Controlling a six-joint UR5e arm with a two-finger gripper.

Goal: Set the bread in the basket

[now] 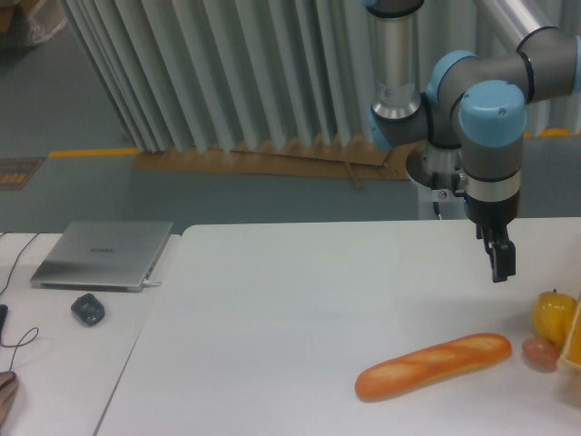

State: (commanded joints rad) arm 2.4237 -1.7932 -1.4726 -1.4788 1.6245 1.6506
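The claw [501,265] hangs in the air above the right part of the table [300,309], pointing straight down from the grey and blue wrist of the arm [490,136]. It holds nothing. Seen edge-on, its dark fingers merge into one narrow shape, so I cannot tell whether they are parted or closed.

The bread [434,364] lies flat on the table near the front right corner, well below the claw and apart from it. It runs on a slant, its left end nearer the front edge and its right end further back. Just beside its right end sits a small pinkish-brown fruit [540,352]; whether the two touch is not clear. Behind that fruit, at the right edge, is a round yellow fruit [554,314]. An orange-yellow object [574,341] is cut off by the frame at the right edge, too little showing to say what it is.

On a lower surface to the left of the table rest a closed silver laptop [103,254] and, in front of it, a dark computer mouse [88,309].
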